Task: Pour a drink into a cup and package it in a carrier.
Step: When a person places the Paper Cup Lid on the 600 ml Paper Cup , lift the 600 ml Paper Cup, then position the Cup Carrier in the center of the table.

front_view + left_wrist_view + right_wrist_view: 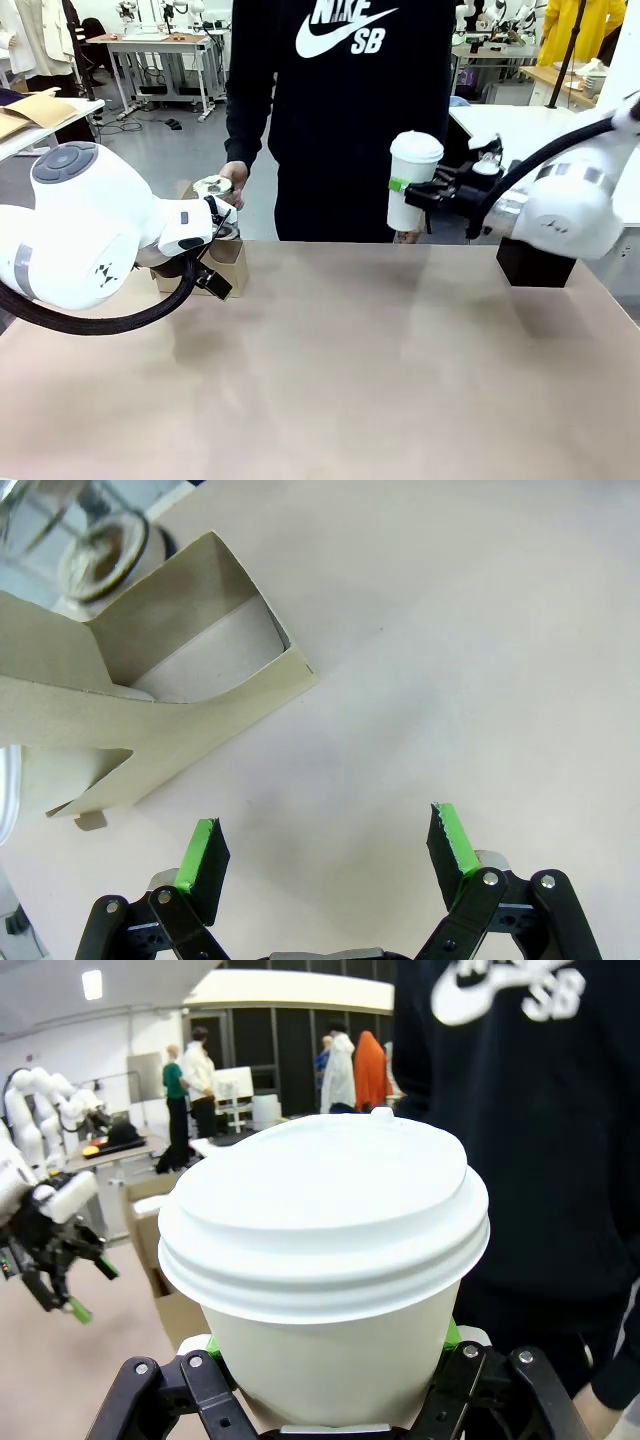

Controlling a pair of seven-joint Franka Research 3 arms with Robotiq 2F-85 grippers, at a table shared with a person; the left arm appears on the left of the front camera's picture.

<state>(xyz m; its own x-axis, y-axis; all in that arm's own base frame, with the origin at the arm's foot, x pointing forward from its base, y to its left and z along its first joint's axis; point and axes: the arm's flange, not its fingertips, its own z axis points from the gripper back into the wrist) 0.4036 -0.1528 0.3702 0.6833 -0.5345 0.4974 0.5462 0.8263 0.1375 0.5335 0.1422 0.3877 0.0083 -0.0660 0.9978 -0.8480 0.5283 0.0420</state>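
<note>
Looking across the surface [380, 380], I saw the right gripper [415, 190] holding the white paper cup [408, 215] upright in the air, well above the surface and just in front of the person [340, 120] at the far side. Its fingers [398, 184] were clamped on the cup's wall about halfway down. From the right wrist, the cup [330, 1350] sat between that gripper's [330, 1370] green pads. The white plastic lid [320, 1210] was pressed down all round, so I could not see what the cup held.

The cardboard cup carrier [228, 262] stood at the far left of the surface, partly hidden behind the left arm. From the left wrist it [170, 710] showed one slot open towards the camera, with a pale curved shape inside. I could not tell whether that was the carrier's own base or something else. No cup stood in that slot.

The left gripper [328, 835] hung just beside the carrier with its fingers [200, 852] spread wide, nothing between them and clear of the cardboard.

Behind the carrier stood the glass pitcher [213, 188], with the person's hand [235, 172] at its top. In the left wrist view the pitcher [100, 560] was blurred, and I could not make out its contents.

A black box [535, 265] sat on the far right of the surface, below the right arm.
</note>
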